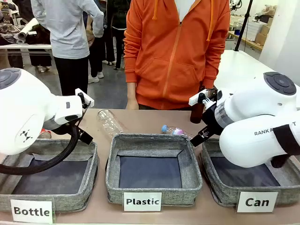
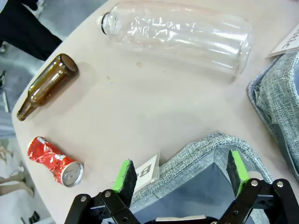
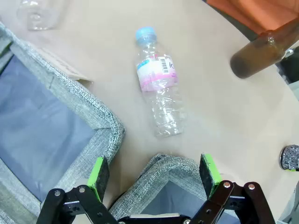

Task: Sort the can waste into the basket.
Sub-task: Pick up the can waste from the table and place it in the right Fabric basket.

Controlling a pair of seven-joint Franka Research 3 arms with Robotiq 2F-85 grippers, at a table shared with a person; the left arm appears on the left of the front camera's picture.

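Observation:
The red crushed can [image 2: 53,161] lies on the table to the left of my left gripper [image 2: 182,173], which is open over a corner of the "Bottle" basket [image 2: 205,151]. In the front view a bit of that can [image 1: 45,134] peeks out behind the left arm. My right gripper [image 3: 154,175] is open above the far left corner of the "Can" basket [image 3: 170,170], whose label faces front [image 1: 257,202]. A small silvery-dark round thing [image 3: 290,157], cut off at the edge, may be the black can.
A large clear bottle [image 2: 177,32] and a brown bottle [image 2: 46,86] lie behind the left basket. A small blue-capped bottle [image 3: 159,84] and another brown bottle [image 3: 261,58] are behind the "Plastic" basket [image 1: 154,140]. A person in orange [image 1: 176,51] stands at the far edge.

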